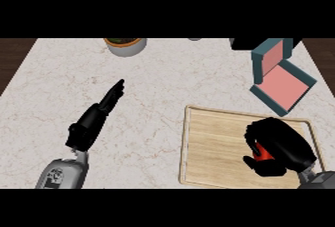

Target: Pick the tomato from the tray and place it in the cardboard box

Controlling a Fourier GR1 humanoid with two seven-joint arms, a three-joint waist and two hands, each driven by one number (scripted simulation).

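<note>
The black right hand point(278, 146) is curled around the small red tomato point(262, 153), it seems, above the pale wooden tray point(209, 146); the teal box with pink inside point(282, 82) lies straight ahead, nearer this hand. The left hand point(98, 117) rests with straight fingers.

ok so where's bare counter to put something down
Widest bare marble lies between the left hand and the wooden tray, running up to the grey plant pot. The tray's left half is free too. It is crowded at right: right hand curled on the red tomato, teal box above.
</note>
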